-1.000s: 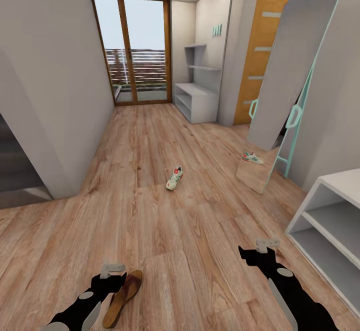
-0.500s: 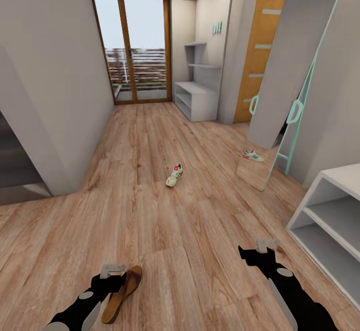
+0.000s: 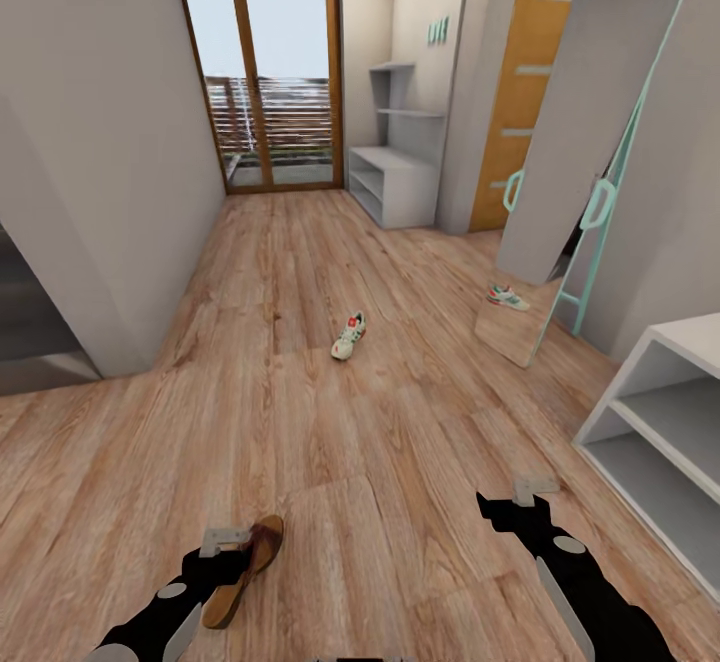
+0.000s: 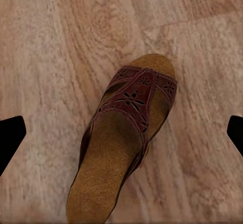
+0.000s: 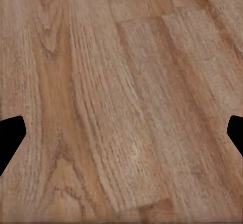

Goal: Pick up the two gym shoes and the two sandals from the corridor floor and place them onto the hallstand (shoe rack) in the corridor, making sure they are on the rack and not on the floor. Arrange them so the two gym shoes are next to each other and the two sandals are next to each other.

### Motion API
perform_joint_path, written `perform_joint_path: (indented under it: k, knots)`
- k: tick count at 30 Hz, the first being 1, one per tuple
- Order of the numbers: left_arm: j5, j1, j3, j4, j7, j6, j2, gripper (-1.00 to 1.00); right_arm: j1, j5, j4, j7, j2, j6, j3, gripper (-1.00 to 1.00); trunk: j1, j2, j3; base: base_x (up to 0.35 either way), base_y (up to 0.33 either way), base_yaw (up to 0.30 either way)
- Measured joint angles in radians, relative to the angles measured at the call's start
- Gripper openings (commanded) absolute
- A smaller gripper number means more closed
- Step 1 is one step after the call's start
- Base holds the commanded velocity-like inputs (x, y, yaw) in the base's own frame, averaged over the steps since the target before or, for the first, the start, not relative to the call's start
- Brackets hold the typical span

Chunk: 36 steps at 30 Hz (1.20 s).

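Both grippers hang low over the light brown wood-plank corridor floor (image 3: 330,422) with jaws spread wide and nothing between them. In the head view the left gripper (image 3: 222,540) sits just beside a dark brown leather slip-on sandal (image 3: 243,568), whose middle is partly hidden behind the gripper; in the left wrist view that gripper (image 4: 121,133) looks straight down on the sandal (image 4: 121,138), which lies flat on the planks between the two dark fingertips (image 4: 10,135) without touching either, its broad cut-out patterned strap across the toe and its tan insole bare at the back. The right gripper (image 3: 533,489) hovers over bare planks well to the side of the sandal, and the right wrist view (image 5: 121,133) has plain wood grain under its parted fingertips (image 5: 9,138). Well beyond the sandal, out in the middle of the corridor, a white low sneaker with green stripe and red-orange tongue (image 3: 348,335) lies alone on the floor. A tall grey leaning mirror with a mint-green frame (image 3: 590,162) stands far to the side of the sandal, and a sneaker's reflection (image 3: 507,297) shows in its lower part. A pale grey-white unit with open shelves (image 3: 665,422) stands near the right gripper's side, well apart from the sandal, and a similar pale bench with stepped wall shelves above (image 3: 395,177) stands far past the sneaker beside the wood-framed glass door (image 3: 265,72).
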Motion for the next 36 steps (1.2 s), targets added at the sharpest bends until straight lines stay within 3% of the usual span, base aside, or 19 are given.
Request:
perform_joint_path:
  k: [36]
  knots:
    - [0.000, 0.000, 0.000, 0.000, 0.000, -0.001, 0.000, 1.00, 0.000, -0.002, 0.002, 0.000, 0.000, 0.000, 0.001, 1.00, 0.016, -0.008, -0.196, 0.000, 0.000, 0.000]
